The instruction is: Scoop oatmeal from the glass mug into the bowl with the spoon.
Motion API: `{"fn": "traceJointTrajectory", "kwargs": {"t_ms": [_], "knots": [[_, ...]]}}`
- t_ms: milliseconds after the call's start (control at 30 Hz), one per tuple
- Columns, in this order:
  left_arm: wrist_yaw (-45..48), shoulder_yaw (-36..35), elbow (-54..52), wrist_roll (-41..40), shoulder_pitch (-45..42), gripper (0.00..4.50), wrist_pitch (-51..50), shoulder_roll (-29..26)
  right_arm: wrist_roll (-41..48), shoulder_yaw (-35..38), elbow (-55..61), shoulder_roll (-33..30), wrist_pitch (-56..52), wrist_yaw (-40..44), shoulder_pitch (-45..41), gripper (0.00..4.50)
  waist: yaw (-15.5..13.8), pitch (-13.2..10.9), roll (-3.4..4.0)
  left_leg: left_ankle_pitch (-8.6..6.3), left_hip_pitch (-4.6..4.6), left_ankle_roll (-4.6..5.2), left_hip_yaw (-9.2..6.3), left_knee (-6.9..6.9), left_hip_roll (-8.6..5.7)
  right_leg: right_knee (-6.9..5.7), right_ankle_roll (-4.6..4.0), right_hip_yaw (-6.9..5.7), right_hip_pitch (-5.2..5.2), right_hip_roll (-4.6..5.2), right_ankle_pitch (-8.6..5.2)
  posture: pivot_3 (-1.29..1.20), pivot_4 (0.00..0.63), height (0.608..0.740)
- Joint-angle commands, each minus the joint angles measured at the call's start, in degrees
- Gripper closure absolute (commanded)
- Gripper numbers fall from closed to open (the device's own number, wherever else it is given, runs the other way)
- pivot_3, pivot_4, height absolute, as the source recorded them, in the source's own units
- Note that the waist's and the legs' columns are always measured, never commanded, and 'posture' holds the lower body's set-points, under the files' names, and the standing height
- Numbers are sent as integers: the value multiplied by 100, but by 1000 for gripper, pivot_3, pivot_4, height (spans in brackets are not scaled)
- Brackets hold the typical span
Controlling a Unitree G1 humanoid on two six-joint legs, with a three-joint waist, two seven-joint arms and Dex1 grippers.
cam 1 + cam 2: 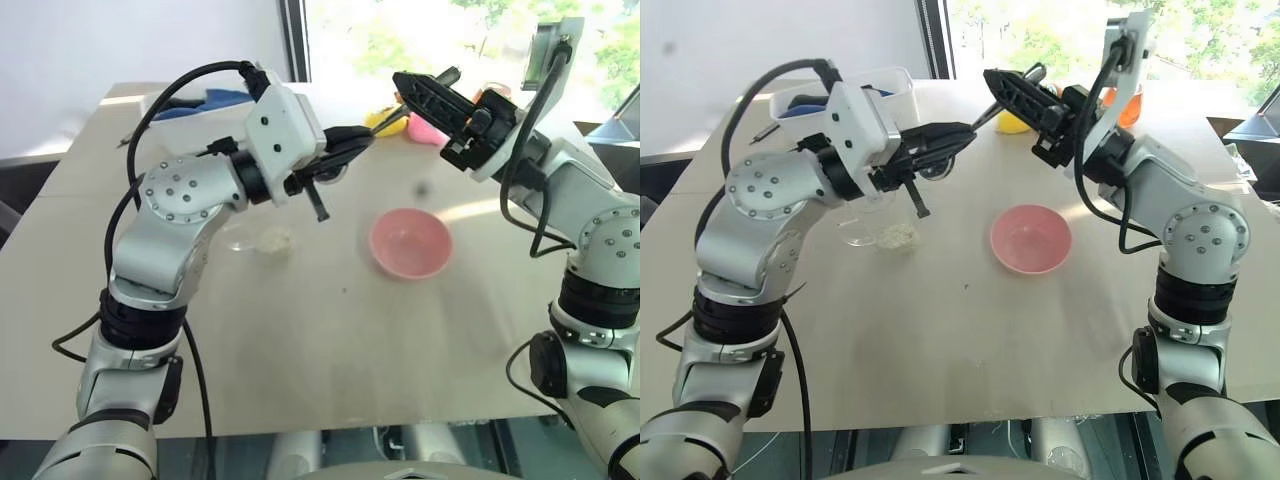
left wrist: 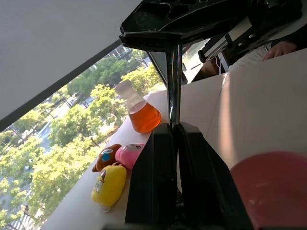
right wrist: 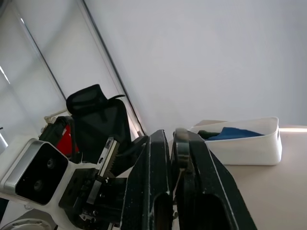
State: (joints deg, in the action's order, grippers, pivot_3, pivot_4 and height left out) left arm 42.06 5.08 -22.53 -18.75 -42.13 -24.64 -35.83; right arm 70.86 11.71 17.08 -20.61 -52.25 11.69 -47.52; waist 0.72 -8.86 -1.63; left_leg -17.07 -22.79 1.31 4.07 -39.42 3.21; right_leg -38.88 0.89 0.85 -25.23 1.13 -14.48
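Both grippers, left (image 1: 950,135) and right (image 1: 992,80), clench the spoon (image 2: 173,84) mid-air (a handover); both pulling could drop it, far above the mug (image 1: 862,228), left of the bowl (image 1: 1031,240)

I see strong daylight coming through the window (image 1: 470,40) behind the table (image 1: 300,370), washing out the far tabletop with glare. A sunlit streak crosses near the bowl (image 1: 410,243). My wrist views sit backlit, fingers dark.
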Motion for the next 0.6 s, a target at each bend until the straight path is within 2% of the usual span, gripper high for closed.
{"fn": "traceJointTrajectory", "kwargs": {"t_ms": [33, 100, 133, 167, 233, 300, 467, 600], "knots": [[-95, -244, 1, 32, -132, 4500, 63, 13, 48, 66, 142, -70, 78, -4, -32, 4398, 2, 0, 0, 0, 0, 0, 0, 0, 0, 0, 0, 0, 0, 0, 0, 0, 150, 740], [-101, -265, 8, 77, -94, 4500, 118, 1, 2, 66, 109, -60, 105, -40, -55, 4398, 5, 0, 0, 0, 0, 0, 0, 0, 0, 0, 0, 1, 0, 0, 0, 0, 150, 740], [-111, -271, 7, 92, -84, 3811, 143, 3, -17, 69, 92, -52, 121, -55, -71, 4500, 5, 0, 0, 0, 0, 0, 0, 0, 0, 0, 0, 1, 0, -1, 0, 0, 150, 740], [-117, -274, 6, 100, -81, 3563, 157, 6, -28, 71, 83, -47, 130, -63, -80, 4500, 5, 0, 0, 0, 0, 0, 0, 0, 1, 0, 0, 0, -1, -1, 0, 0, 150, 740], [-225, -338, -92, 124, -34, 2521, 149, 34, -66, 91, 20, -31, 157, -120, -153, 4500, 3, 0, 0, 0, 0, 0, 0, 0, 1, 1, 0, 0, -1, -1, 0, 0, 150, 740], [-421, -572, -351, -8, 144, 1772, 46, 97, -124, 130, -51, -12, 196, -215, -184, 4500, 8, 0, 0, 0, 0, 0, 1, 0, 2, 1, 0, 1, -1, 0, 0, 0, 150, 740], [-1153, -1560, -1333, -704, 860, 1772, -455, 416, -480, 295, -454, -132, 334, -316, -63, 4500, 8, 0, 0, 0, -2, 0, 2, 1, 12, 1, 1, 4, -1, 8, 0, 0, 150, 740], [-1976, -2212, -2356, -336, 1867, 1772, -584, 526, -766, 547, -1058, -78, 566, -494, -59, 4500, 4, 1, 0, 0, -1, -1, 2, -1, 10, -2, 2, 4, -1, 12, 1, 0, 150, 740]]}}
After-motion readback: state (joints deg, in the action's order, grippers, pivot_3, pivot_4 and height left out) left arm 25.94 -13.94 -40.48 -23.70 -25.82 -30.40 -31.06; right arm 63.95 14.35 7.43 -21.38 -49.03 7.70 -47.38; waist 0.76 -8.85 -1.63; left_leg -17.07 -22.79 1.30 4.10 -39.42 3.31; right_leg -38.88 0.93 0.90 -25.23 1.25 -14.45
